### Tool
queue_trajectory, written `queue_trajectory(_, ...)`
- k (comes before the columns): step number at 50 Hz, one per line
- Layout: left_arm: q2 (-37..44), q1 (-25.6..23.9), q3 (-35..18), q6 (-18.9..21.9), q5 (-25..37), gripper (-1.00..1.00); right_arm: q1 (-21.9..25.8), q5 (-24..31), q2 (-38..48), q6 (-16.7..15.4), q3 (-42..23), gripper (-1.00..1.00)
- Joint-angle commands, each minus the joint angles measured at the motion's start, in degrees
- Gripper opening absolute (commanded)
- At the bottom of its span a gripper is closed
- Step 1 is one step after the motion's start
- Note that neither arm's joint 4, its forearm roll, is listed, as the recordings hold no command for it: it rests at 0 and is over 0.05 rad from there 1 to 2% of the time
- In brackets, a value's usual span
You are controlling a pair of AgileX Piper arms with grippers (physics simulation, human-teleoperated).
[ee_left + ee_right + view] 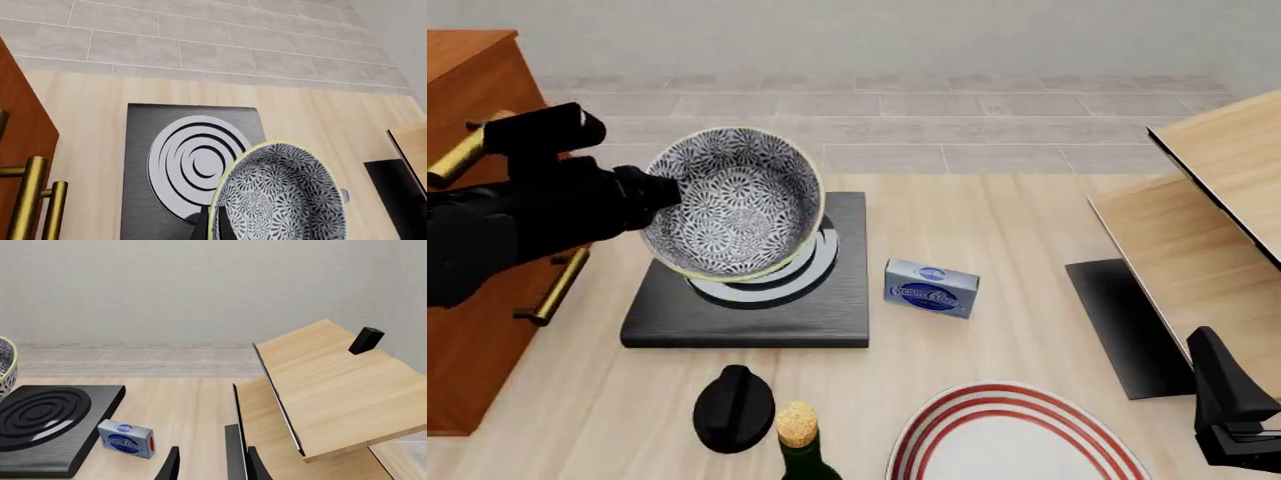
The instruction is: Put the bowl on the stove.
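Holding the bowl [737, 203] tilted above the stove [747, 318], I am clamping its rim with the left gripper [212, 226]; the right gripper [211, 460] is hanging parted.

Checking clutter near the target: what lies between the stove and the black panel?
In the front view, a small blue box lies between the stove and the black panel.

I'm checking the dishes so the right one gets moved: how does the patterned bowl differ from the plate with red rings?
The bowl is deep, with a dense dark-blue-and-white floral pattern; the plate is flat and white with red rings. The bowl is tilted, held by the left gripper above the stove; the plate lies flat on the table, ungripped. The bowl shows whole in the front view; the plate is cut off at the frame's edge. Both are round.
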Motion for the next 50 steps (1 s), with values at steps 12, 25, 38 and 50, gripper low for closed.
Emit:
queue_trajectory(12, 5.98, -0.95, -0.73, 0.75, -4.54, -1.00, 0.00, 0.00, 0.00, 0.00, 0.00, 1.00)
queue_trajectory(25, 8.98, 0.30, -0.35, 0.50, -7.65, -1.00, 0.00, 0.00, 0.00, 0.00, 0.00, 1.00)
queue_trajectory(38, 10.44, 1.29, -0.43, 0.75, -8.88, -1.00, 0.00, 0.00, 0.00, 0.00, 0.00, 1.00)
queue_trajectory(50, 12.03, 2.89, -0.33, 1.31, -10.65, -1.00, 0.00, 0.00, 0.00, 0.00, 0.00, 1.00)
